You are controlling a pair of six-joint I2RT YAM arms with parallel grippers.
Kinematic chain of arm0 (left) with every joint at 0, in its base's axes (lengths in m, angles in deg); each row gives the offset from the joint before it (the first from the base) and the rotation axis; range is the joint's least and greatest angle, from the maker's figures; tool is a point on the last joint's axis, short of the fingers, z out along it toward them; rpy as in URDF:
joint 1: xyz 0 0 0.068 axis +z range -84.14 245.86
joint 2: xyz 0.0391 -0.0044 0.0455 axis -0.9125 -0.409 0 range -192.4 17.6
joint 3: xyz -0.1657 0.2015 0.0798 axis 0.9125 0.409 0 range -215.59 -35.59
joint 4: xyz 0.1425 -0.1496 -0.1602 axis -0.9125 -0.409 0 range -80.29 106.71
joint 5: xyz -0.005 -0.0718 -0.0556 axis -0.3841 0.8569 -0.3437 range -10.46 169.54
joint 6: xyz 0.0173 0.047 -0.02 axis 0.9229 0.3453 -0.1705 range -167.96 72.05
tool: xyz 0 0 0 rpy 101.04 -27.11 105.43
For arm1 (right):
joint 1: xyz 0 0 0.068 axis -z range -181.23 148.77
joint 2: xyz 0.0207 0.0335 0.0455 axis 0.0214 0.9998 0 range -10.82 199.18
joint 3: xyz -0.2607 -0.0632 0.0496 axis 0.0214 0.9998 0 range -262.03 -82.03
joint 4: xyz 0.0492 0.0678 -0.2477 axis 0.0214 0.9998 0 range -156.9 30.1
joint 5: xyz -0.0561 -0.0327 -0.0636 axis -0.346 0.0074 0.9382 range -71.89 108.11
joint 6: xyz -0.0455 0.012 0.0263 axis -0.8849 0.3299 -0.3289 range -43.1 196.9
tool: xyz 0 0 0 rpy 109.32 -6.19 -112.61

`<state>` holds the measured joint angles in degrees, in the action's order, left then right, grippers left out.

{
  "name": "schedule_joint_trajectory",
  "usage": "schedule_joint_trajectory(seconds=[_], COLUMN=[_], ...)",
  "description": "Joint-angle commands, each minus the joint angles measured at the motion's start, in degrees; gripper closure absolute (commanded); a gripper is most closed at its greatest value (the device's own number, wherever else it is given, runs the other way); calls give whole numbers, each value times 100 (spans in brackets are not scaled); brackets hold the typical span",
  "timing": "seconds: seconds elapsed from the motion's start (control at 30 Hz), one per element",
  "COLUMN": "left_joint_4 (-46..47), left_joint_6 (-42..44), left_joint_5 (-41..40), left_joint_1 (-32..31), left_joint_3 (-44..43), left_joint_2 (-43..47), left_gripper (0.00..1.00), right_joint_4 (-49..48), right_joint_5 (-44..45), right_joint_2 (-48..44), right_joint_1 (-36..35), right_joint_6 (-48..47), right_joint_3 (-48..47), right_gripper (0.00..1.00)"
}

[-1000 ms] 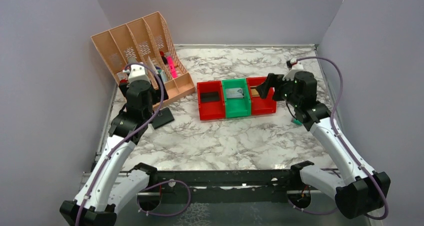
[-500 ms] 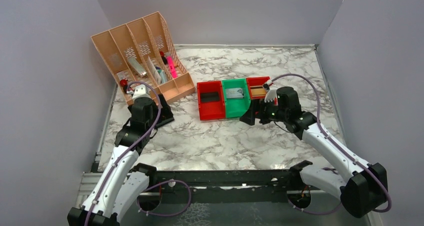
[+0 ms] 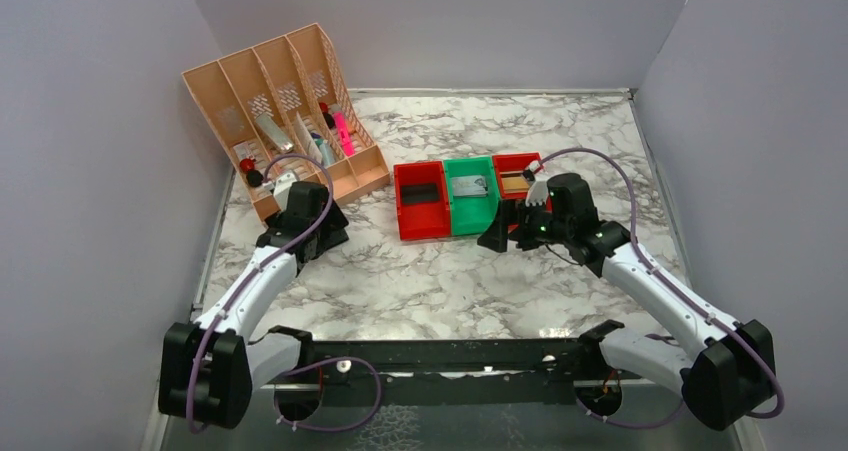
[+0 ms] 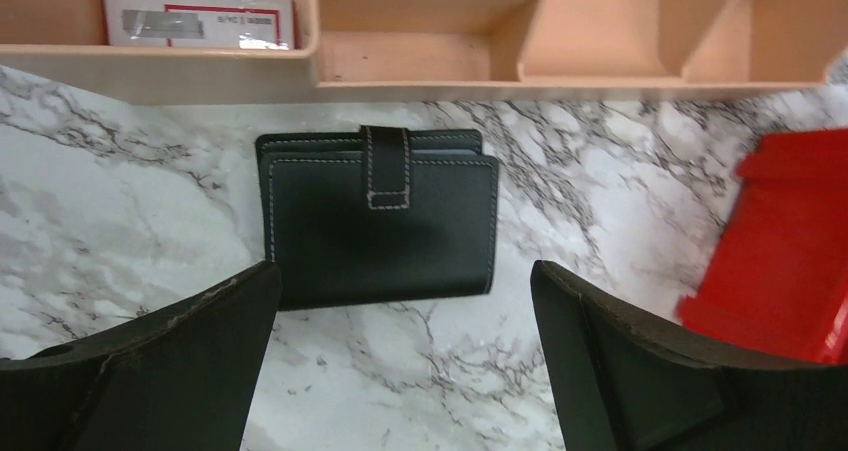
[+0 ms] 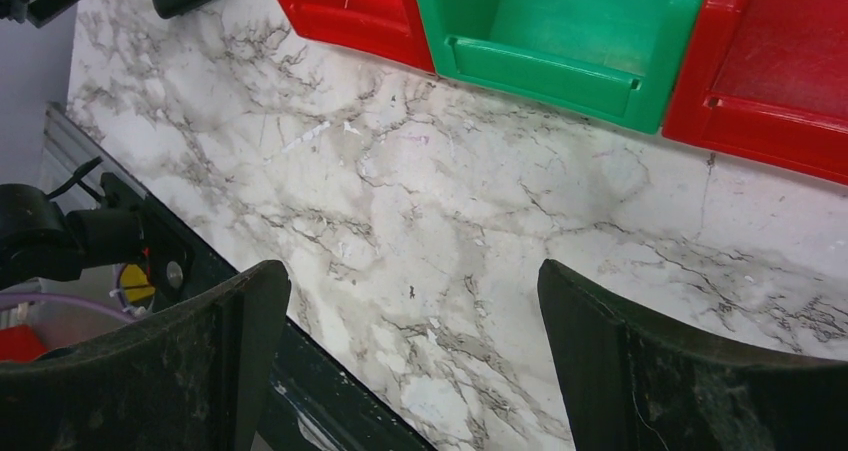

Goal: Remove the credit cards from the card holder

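Note:
The card holder [image 4: 380, 221], a closed black wallet with white stitching and a tab, lies flat on the marble in front of the tan organizer. My left gripper [image 4: 405, 281] hovers open just on its near side, with nothing between the fingers; in the top view this gripper [image 3: 318, 233] covers most of the holder. A grey credit card [image 3: 469, 185] lies in the green bin and a dark one [image 3: 423, 192] in the left red bin. My right gripper [image 3: 500, 236] is open and empty, low over the marble in front of the bins [image 5: 415, 276].
A tan desk organizer [image 3: 300, 81] with pens and small items stands at the back left, right behind the holder. Red, green and red bins [image 3: 447, 221] sit side by side at the centre. The right red bin [image 3: 535, 216] holds a tan item. Grey walls enclose the table.
My right gripper came back from above the right red bin to low in front of the bins. My left arm dropped lower over the holder. Both stayed open.

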<state>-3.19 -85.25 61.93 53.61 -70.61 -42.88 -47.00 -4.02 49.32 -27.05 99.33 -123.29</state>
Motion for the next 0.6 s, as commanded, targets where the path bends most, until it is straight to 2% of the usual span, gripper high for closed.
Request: schedule_joint_trajectory(seconds=[0.0, 0.3, 0.57], left_joint_4=[576, 1295, 1503], left_joint_6=[-519, -682, -883], left_joint_5=[-726, -1044, -392], left_joint_1=[247, 580, 618], left_joint_3=[43, -8, 408], left_joint_2=[-427, -1335, -1575], left_gripper=[1, 5, 28], right_joint_4=[215, 324, 410], right_joint_5=[415, 797, 1127], right_joint_2=[75, 259, 157], right_joint_1=[-39, -46, -50], right_joint_6=[13, -31, 143], right_joint_3=[-220, -288, -198], right_gripper=[0, 1, 1])
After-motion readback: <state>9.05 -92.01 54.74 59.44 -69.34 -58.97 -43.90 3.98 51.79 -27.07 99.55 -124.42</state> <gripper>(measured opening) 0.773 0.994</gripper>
